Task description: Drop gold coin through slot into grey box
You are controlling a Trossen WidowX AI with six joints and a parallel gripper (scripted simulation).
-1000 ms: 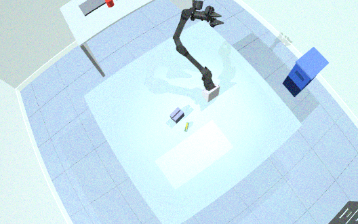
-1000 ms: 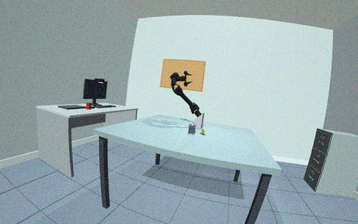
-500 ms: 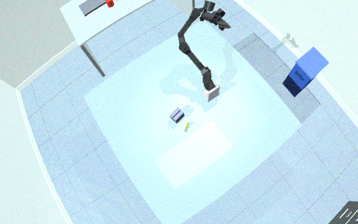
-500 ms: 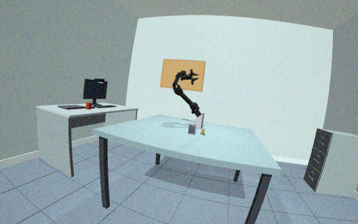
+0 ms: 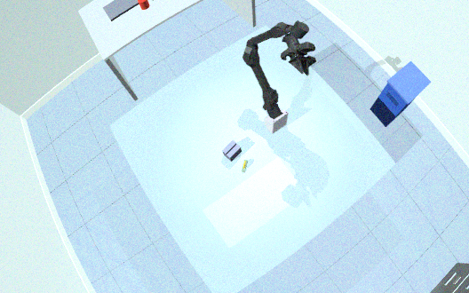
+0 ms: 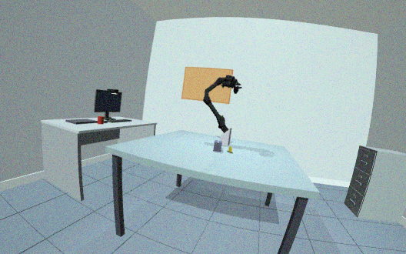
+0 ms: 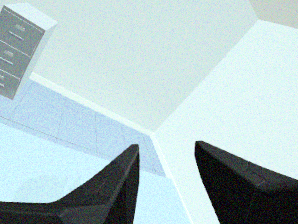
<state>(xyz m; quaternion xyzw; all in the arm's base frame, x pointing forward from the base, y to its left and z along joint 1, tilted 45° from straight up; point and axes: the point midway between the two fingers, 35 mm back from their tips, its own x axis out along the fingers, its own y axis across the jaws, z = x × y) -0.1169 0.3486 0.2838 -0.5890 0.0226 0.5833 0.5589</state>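
The gold coin [image 5: 245,165] [image 6: 230,148] stands upright in its small holder [image 6: 230,152] on the table. The grey box [image 5: 233,154] [image 6: 217,146] stands close beside the holder, with a dark slot line across its lid in the top view. My gripper [image 5: 311,67] [image 6: 238,90] [image 7: 167,149] is raised high above the table, well away from the coin and box. It is partly open, with a gap between the fingertips and nothing held in the wrist view. Neither coin nor box shows in the wrist view.
The arm's pale base block [image 5: 280,122] [image 6: 226,138] stands on the table [image 5: 178,146] [image 6: 161,158] behind the box and coin. A white desk [image 5: 99,40] [image 6: 58,144] with a monitor [image 6: 108,101] and a red cup [image 5: 143,4] [image 6: 101,120] is off to the side. A drawer cabinet [image 6: 361,181] [image 7: 22,42] stands apart.
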